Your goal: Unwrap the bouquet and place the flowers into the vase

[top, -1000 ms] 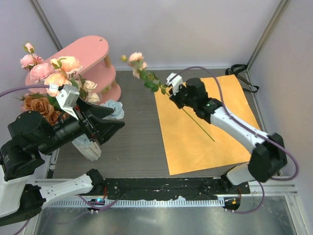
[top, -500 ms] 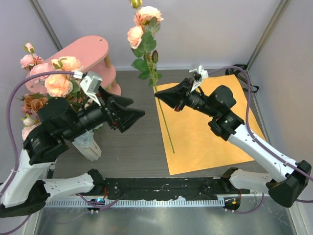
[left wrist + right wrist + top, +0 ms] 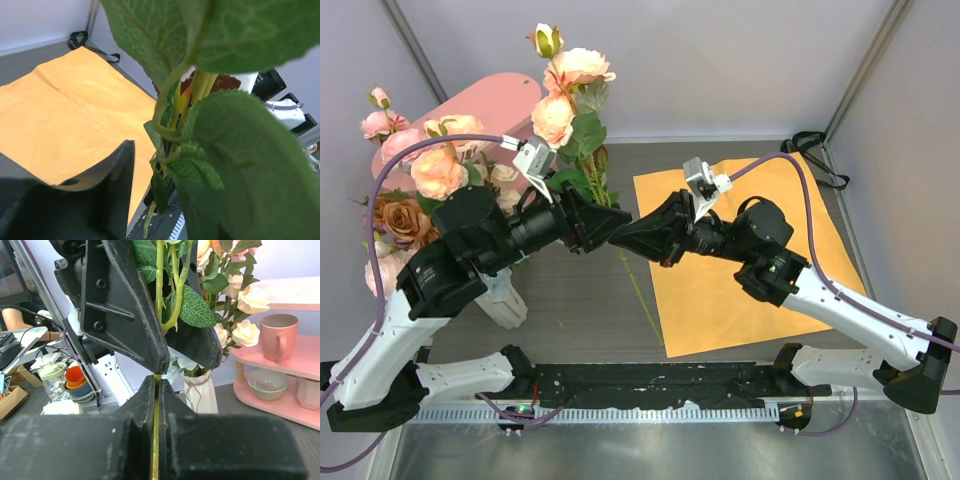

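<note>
Grey tabletop, white walls around. At its middle the right gripper (image 3: 620,238) is pinched tight on one green flower stem (image 3: 642,292). The left gripper (image 3: 618,218) meets it nose to nose, its two fingers (image 3: 125,310) standing apart on either side of that stem and its leaves. The stem rises toward 12 o'clock, carrying two peach blooms (image 3: 576,68) and two buds (image 3: 546,40). One orange sheet (image 3: 760,275) lies flat at 4 o'clock, and one black ribbon (image 3: 816,150) lies at 2. One ribbed white vase (image 3: 502,300) stands at 8 o'clock, several flowers (image 3: 432,168) above it. One pink three-tier shelf (image 3: 492,100) is at 10.
</note>
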`<state>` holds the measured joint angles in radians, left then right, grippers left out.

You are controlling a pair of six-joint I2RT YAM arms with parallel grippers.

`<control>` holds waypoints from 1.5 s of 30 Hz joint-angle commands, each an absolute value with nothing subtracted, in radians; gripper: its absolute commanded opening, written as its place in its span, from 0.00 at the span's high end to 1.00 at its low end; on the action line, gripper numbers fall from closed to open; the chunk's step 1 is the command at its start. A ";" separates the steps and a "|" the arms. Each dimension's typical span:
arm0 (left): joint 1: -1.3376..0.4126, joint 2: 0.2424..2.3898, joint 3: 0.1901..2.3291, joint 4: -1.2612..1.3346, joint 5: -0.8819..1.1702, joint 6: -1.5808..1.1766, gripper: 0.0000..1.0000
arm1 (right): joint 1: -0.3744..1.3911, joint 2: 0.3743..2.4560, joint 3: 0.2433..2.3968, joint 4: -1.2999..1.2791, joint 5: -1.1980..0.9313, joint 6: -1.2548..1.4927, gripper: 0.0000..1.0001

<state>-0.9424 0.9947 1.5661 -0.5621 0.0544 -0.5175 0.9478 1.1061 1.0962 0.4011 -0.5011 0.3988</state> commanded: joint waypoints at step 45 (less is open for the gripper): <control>-0.977 0.847 2.459 -1.260 -0.644 0.075 1.00 | 0.991 1.227 1.158 0.192 -0.209 0.227 0.23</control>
<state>-0.9733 0.8249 2.3806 -1.3510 -0.5308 -0.0334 0.9989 1.2175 1.1042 0.1852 -0.1947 0.2382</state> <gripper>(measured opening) 0.089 0.770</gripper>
